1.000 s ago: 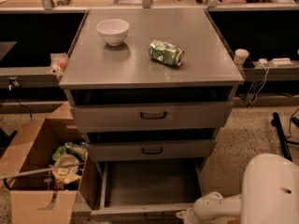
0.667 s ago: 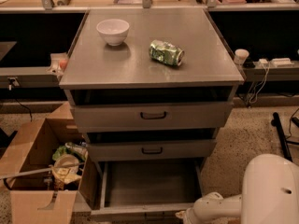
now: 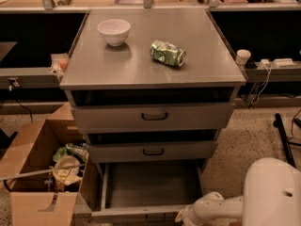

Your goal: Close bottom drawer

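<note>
Grey open drawer beside end effector

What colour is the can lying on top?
Green and white can, seen in the camera view. The hand sits low by the open bottom drawer.

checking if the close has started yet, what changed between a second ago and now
The gripper has started closing and the hand has shifted slightly. The bottom drawer is still pulled out, the tool still sits low at the picture's bottom edge by the drawer's front right corner, and the bowl and can on the cabinet top have not moved.
</note>
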Robot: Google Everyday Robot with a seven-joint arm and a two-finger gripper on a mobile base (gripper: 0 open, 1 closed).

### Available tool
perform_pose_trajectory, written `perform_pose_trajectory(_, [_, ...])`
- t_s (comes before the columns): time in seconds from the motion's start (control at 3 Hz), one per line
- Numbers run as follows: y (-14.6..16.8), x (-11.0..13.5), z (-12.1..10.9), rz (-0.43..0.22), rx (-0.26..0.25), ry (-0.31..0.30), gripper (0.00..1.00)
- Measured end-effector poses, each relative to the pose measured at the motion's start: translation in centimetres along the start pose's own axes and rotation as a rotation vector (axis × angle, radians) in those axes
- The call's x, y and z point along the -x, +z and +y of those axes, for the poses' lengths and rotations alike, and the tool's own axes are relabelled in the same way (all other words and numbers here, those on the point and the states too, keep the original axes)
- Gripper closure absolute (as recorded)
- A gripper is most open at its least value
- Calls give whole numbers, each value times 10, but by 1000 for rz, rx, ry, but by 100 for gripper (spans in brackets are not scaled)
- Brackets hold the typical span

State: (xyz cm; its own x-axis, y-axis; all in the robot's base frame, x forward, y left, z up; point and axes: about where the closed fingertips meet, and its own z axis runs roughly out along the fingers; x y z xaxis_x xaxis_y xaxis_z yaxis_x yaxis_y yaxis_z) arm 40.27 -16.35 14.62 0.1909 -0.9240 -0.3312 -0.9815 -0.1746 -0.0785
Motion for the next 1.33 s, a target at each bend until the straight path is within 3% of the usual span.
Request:
perform_pose_trajectory(0.33, [0, 0, 0, 0, 0, 0, 80])
perform_pose_trajectory(0.67, [-4, -4, -17, 1, -55, 18, 100])
perform_pose_trajectory(1.33, [-13, -7, -43, -5, -130, 37, 100])
